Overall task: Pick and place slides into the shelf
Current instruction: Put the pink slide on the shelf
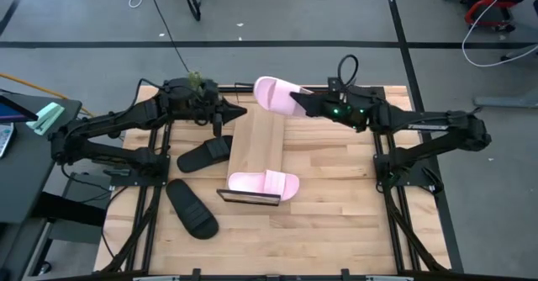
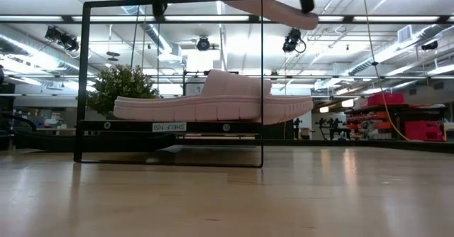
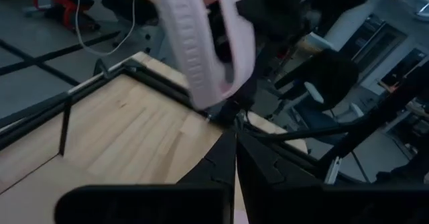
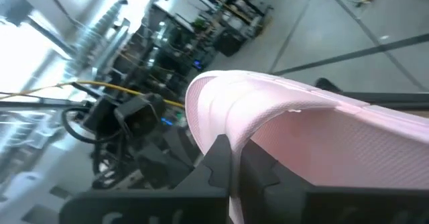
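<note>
One pale pink slide [image 1: 265,184] is found already placed on the shelf [image 1: 259,142], at the shelf's near end, with its long axis lying left to right, across the plank's length. In the low view it is seen side-on, sole down and level on the rack.

A second pale pink slide [image 1: 277,96] is held in the air by the right gripper [image 1: 304,104], above the far end of the shelf. The fingers are clamped on the slide's edge, as the right wrist view confirms. Its long axis is judged to run from far-left to near-right, with the free end pointing to the far-left. It is tilted, not level, and is not yet set on the plank.

The left gripper [image 1: 239,110] is positioned just left of the shelf's far end, pointing right toward the held slide. Its fingers are seen pressed together, and nothing is held.

Two matte black slides are left on the tabletop, left of the shelf: one black slide [image 1: 204,155] just beside the plank, its axis near-left to far-right, and another black slide [image 1: 192,208] nearer, its axis far-left to near-right.

The task is judged about a quarter complete: one slide placed, one in transit, two untouched.
</note>
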Robot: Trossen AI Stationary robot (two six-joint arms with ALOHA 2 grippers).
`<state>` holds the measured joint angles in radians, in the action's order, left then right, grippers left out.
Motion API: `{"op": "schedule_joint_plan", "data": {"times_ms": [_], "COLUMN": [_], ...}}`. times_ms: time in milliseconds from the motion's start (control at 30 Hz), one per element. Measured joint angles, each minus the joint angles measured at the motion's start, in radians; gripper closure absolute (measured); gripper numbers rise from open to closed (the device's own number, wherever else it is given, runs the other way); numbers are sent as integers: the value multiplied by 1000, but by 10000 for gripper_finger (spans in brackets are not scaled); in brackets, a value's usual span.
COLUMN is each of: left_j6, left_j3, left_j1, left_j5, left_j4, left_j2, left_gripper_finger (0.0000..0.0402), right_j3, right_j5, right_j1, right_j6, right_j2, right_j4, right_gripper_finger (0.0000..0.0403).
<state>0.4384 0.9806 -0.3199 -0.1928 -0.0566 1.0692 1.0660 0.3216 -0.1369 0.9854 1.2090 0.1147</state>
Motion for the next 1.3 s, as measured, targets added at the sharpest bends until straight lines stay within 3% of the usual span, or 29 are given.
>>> {"op": "schedule_joint_plan", "data": {"times_ms": [400, 767, 933, 1100, 1300], "left_j6": [-5, 1, -5, -6, -9], "left_j3": [0, -1, -1, 0, 0], "left_j1": [-3, -9, -8, -7, -6], "left_j5": [17, 35, 35, 98, 146], "left_j4": [161, 231, 284, 295, 404], "left_j2": [7, 65, 78, 92, 144], "left_gripper_finger": [273, 176, 156, 150, 155], "right_j3": [0, 0, 0, 6, 94], "right_j5": [-40, 20, 95, 146, 115], "right_j1": [-20, -27, -27, -27, -27], "right_j6": [9, 40, 58, 69, 45], "right_j2": [67, 109, 146, 204, 292], "right_j4": [174, 400, 612, 800, 829], "right_gripper_finger": [393, 393, 393, 393, 393]}}
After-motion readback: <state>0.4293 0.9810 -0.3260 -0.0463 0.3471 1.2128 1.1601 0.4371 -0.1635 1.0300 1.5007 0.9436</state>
